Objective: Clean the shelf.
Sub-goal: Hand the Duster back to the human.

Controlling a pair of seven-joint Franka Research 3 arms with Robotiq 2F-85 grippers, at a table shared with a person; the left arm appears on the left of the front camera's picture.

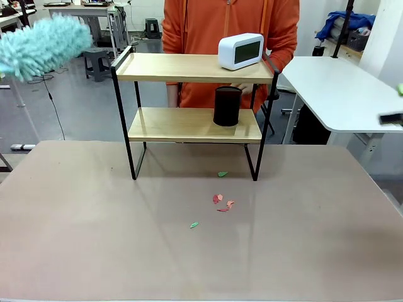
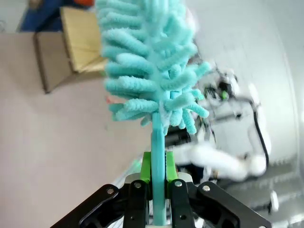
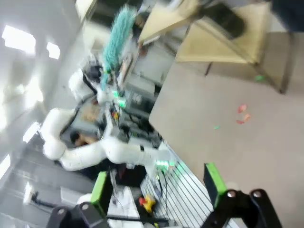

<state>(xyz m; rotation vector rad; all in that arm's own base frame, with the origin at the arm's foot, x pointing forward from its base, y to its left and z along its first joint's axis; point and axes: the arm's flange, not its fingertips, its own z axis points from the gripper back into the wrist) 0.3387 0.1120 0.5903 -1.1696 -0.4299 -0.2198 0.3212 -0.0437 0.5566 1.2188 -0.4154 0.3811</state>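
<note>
The small two-tier shelf [image 1: 170,67] of light wooden boards in a thin black metal frame stands at the far middle of the grey-brown desk [image 1: 94,226], just in front of a person in an orange top [image 1: 208,25]. By my reading the cleaning has little to show yet. A white rectangular digital clock [image 1: 240,50] sits on the right of the top board and a black cylindrical cup [image 1: 227,106] on the right of the lower board, so neither board is free for a full sweep. A few small pink and green scraps [image 1: 220,201] lie on the desk in front of the shelf's legs. The fluffy teal duster [image 1: 41,45] is up in the air at the far left, well apart from the shelf and touching nothing. Both boards look left to do, and probably the scraps too

In the left wrist view the left claw [image 2: 159,171] is clamped narrow on the duster's thin teal handle, green pads [image 2: 146,166] pressed to either side, the fluffy head rising above them. In the right wrist view the right claw [image 3: 157,185] stands wide, its jaws far apart with nothing between them, off to the right of the desk and clear of the shelf
</note>
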